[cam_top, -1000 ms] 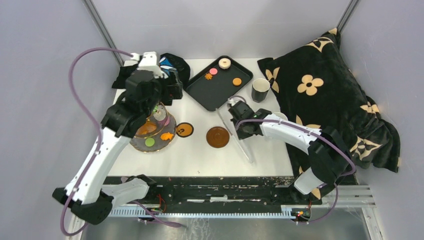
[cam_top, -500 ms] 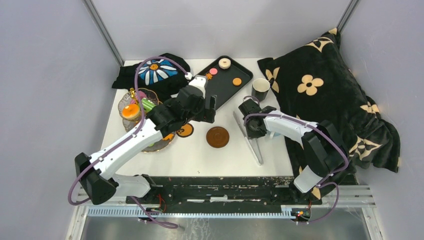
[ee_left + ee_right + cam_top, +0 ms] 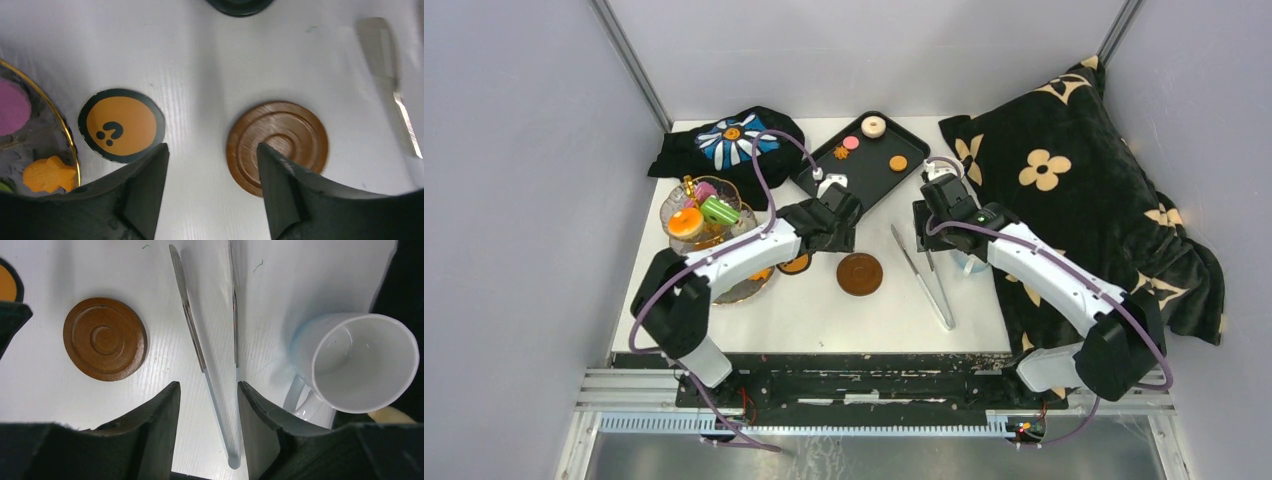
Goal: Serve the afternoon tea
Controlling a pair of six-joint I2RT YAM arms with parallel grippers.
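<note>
Orange disc (image 3: 121, 125) shows a question mark; white mug (image 3: 362, 367) stands mouth-up; left end effector (image 3: 211, 150) and right end effector (image 3: 208, 387) spread, empty.

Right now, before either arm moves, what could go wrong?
The right gripper hangs open over the tongs, with the mug close beside it; a sideways swing could tip the mug. The left gripper has one finger over the edge of the saucer; coming down there might flip it.
</note>
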